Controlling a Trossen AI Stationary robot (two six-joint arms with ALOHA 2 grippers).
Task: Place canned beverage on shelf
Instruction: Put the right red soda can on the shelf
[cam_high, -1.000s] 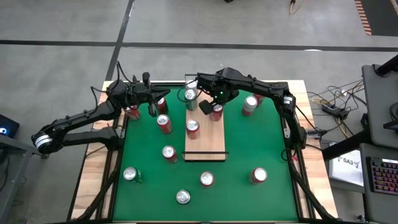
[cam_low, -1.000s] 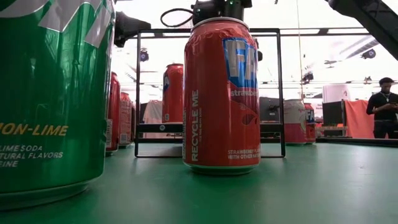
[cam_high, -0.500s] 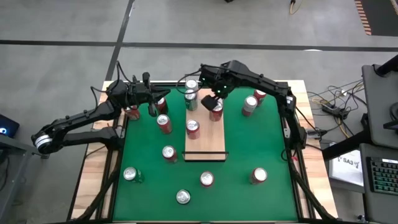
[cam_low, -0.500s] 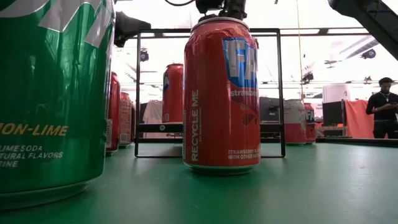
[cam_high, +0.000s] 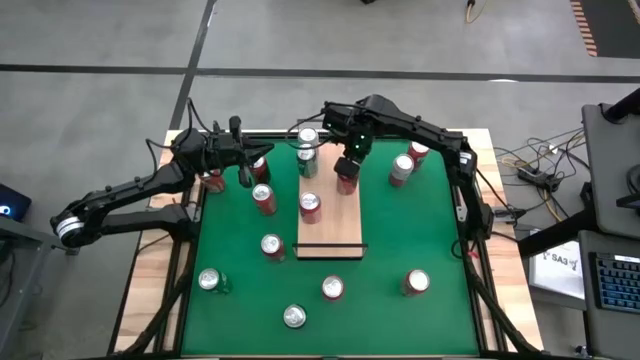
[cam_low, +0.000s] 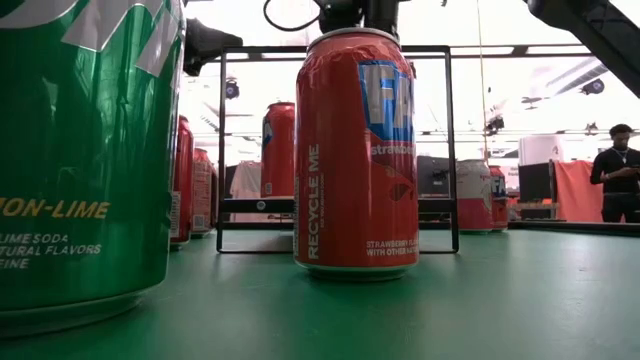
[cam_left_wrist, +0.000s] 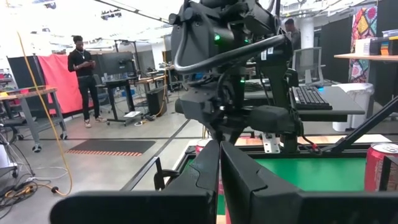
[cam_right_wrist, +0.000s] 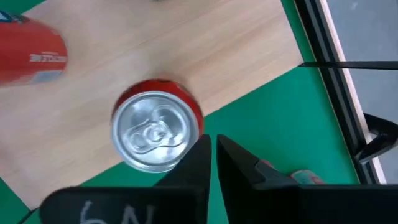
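Observation:
The shelf (cam_high: 335, 235) is a pale wood board with black end rails, lying on the green mat. Four cans stand upright on it: a green one (cam_high: 307, 160), one behind it, a red one (cam_high: 310, 205) and a red one (cam_high: 346, 184) near its right long edge. In the right wrist view that last can (cam_right_wrist: 152, 138) shows its silver top, with bare board (cam_right_wrist: 205, 56) behind it. My right gripper (cam_high: 347, 166) (cam_right_wrist: 212, 158) hangs shut above this can, pointing down, nothing between its fingers. My left gripper (cam_high: 246, 178) (cam_left_wrist: 219, 168) waits shut over the mat's far left.
Several loose cans stand on the green mat: red ones (cam_high: 264, 198) (cam_high: 415, 282) (cam_high: 332, 288), others (cam_high: 271, 245) (cam_high: 294, 316), a green one (cam_high: 209, 280), and one (cam_high: 402, 168) right of the shelf. A black frame (cam_high: 465, 200) edges the table. A person (cam_low: 615, 170) stands far off.
My right gripper has drawn up and slightly toward the table's right off the red can on the shelf, rolled about its own axis and shut its fingers. The can stays upright on the board where it was.

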